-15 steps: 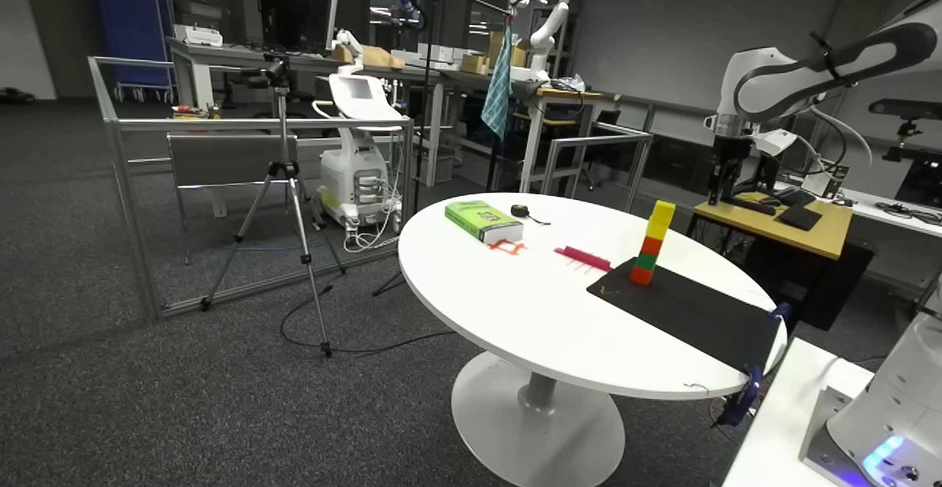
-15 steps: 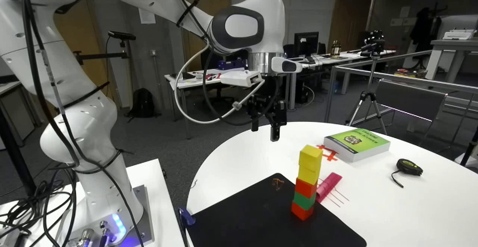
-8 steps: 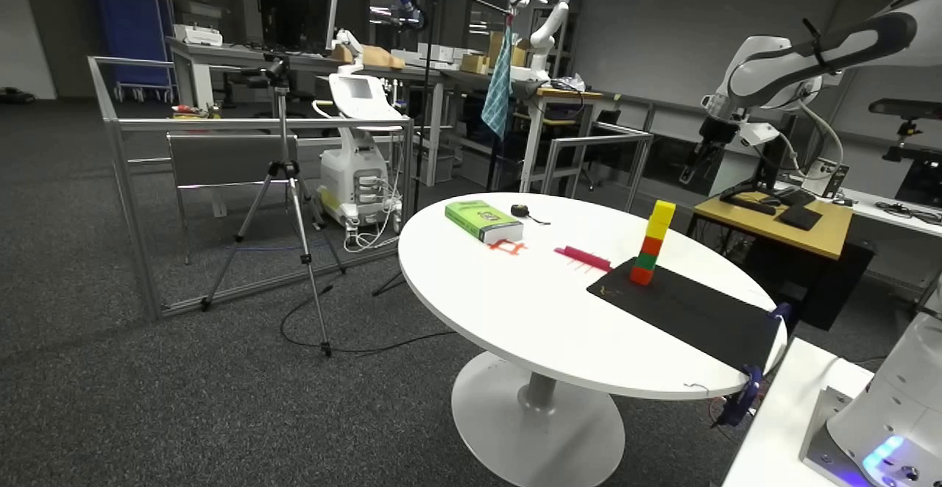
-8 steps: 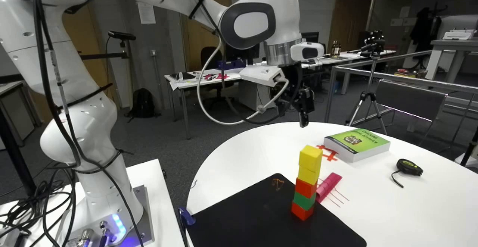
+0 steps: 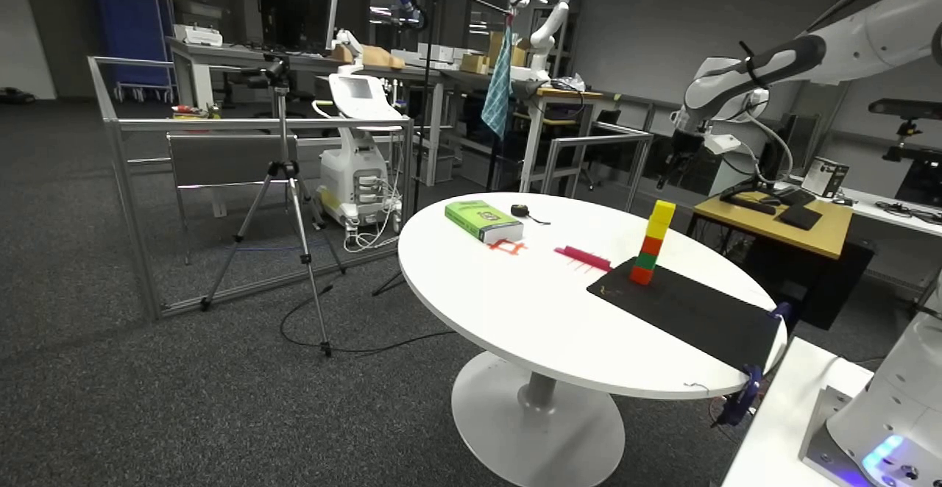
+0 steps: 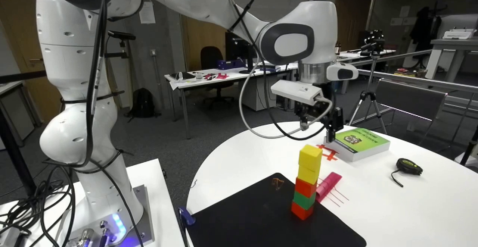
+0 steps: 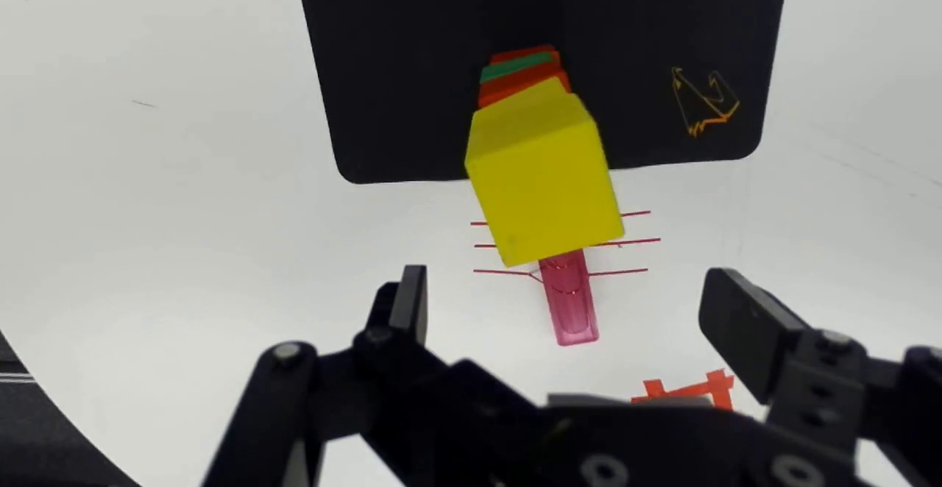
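Gripper (image 7: 568, 307) has moved outward toward far green book (image 6: 358, 144), jaws spread wide, holding nothing. Nearest it, five-cube tower (image 6: 306, 186) stands on near black mat (image 6: 246, 217), flat faces likely steadying it; blue clamps (image 5: 751, 390) apparently pin mat to white table (image 6: 239, 165).

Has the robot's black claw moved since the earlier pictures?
Yes: in an exterior view, the gripper has shifted rightward across the picture, toward the unmoved green book.

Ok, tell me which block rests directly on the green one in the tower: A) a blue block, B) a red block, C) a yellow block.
B: in both exterior views a red block sits between the green block and the yellow blocks above.
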`<state>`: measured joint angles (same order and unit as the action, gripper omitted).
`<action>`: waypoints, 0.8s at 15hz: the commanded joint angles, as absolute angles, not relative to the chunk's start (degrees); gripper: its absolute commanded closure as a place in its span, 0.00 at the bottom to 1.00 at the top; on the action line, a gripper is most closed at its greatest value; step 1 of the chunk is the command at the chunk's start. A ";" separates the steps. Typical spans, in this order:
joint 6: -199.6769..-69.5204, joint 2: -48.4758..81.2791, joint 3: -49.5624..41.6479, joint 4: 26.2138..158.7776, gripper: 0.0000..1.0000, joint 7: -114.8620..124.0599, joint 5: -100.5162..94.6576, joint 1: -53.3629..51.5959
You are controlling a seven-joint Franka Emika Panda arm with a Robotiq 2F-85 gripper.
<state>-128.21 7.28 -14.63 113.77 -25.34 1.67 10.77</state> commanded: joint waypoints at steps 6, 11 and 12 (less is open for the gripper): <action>-123.69 17.05 -10.82 103.00 0.00 -36.39 -0.77 14.49; -121.27 15.80 -9.53 104.03 0.00 -40.12 -1.27 14.39; -120.94 15.42 -9.51 104.47 0.00 -41.36 -1.75 14.42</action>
